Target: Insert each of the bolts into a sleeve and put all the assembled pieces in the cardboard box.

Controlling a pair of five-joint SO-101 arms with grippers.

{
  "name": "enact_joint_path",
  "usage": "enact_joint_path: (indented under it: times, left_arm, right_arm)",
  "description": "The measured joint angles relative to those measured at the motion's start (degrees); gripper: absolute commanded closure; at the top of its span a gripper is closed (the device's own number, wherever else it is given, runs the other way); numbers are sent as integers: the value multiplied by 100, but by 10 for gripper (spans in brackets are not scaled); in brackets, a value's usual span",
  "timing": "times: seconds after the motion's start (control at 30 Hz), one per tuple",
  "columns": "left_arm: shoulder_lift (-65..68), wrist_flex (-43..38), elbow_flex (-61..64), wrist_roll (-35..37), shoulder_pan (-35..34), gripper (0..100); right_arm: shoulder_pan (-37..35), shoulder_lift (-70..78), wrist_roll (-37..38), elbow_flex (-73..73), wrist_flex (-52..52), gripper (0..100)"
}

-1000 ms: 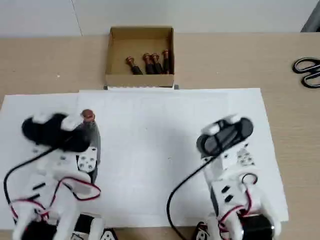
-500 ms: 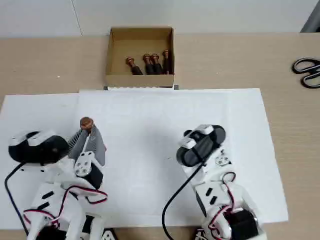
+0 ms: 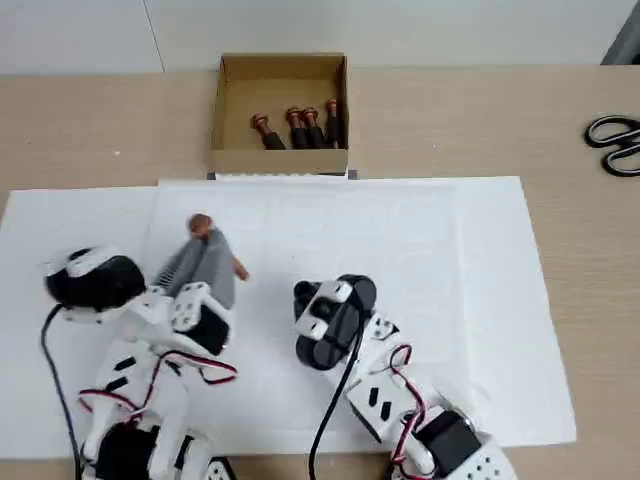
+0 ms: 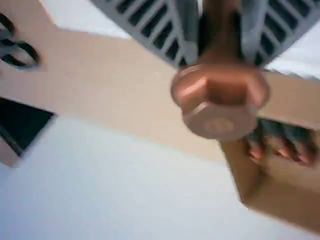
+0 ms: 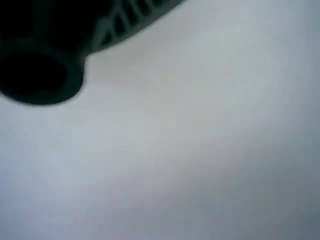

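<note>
Box [image 3: 280, 160] sits at the tabletop's [image 3: 450, 120] far edge, middle, just past the far edge of the white sheet [image 3: 470, 280] covering the near half. Four sleeved pieces [image 3: 300, 128] lie in its right part. Left arm [image 3: 150, 350] is over the sheet's near-left area and right arm [image 3: 400, 400] over its near middle, close together. Left gripper [image 3: 207, 248] is clamped on a bolt [image 4: 220, 100], copper head poking past the fingertips toward the box. The shank's copper end pokes out past the fingers [image 4: 145, 25], so it looks bare, not sleeved. Right gripper [image 5: 85, 42] grips a black sleeve [image 5: 37, 75], open end showing, just above the sheet and apart from the bolt. Risks, as I judge them: if the axes are off where they meet, the bolt tip catches the sleeve rim and twists a part in its grip or knocks it out. A dropped round part would roll across the sheet. The grip is on the shank, so little length may be free to enter, which likely means a regrip and another drop chance. Arms this close could bump or snag cables [image 3: 345, 400]. At the box, an early release lands the piece short on the sheet or against the near wall.
</note>
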Motion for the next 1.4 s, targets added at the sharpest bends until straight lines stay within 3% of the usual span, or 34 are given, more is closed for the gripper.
enact_joint_path:
  times: [0.2,0.5,0.7,1.4]
  left_arm:
    - [0,0,62,220,563,994]
    - [0,0,62,220,624,994]
    - [0,0,132,220,1064,994]
    - [0,-387,677,255,1125,994]
  right_arm:
    - [-132,0,0,149,0,995]
    - [-132,0,0,149,0,995]
    - [-132,0,0,149,0,995]
    - [-114,0,0,141,0,995]
